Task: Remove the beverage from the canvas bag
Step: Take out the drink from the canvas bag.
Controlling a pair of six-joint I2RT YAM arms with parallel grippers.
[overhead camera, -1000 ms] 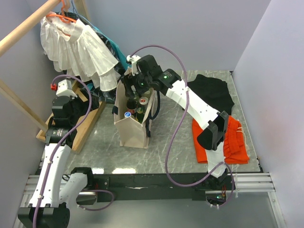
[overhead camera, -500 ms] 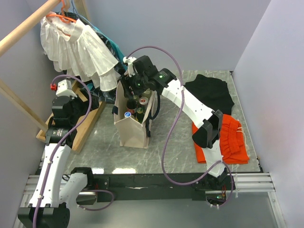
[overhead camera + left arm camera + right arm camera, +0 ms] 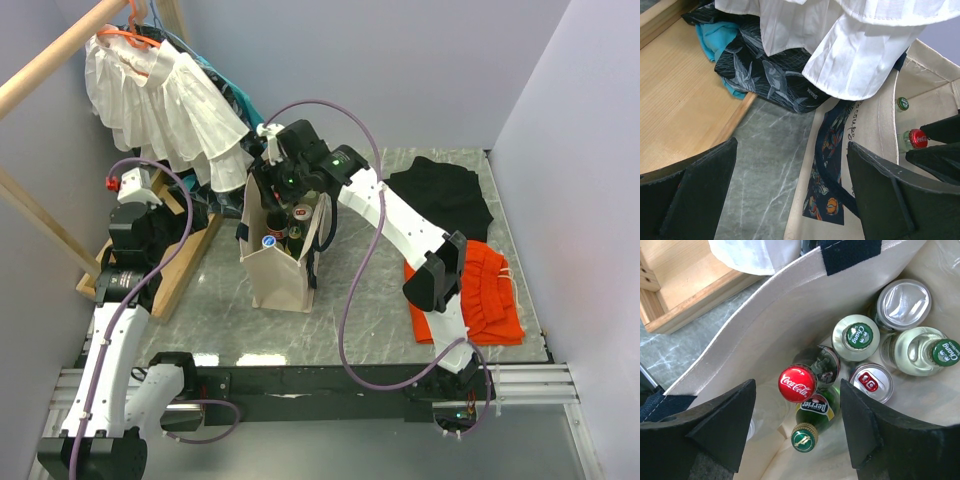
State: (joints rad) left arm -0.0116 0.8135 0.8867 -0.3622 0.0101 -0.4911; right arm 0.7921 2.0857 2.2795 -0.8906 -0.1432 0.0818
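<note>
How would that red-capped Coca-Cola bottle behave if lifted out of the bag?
Likely rigid and heavy for its size: the Coca-Cola bottle looks like capped glass. Its glossy surface may slip. Crowded beside the Perrier bottle in the canvas bag, it might nudge that neighbour.

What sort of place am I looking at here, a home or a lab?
Most likely a lab test cell dressed up as a closet corner: plain lilac walls box in a marble-look table, white clothes hang from a wooden rail, and a robot arm works over the table.
</note>
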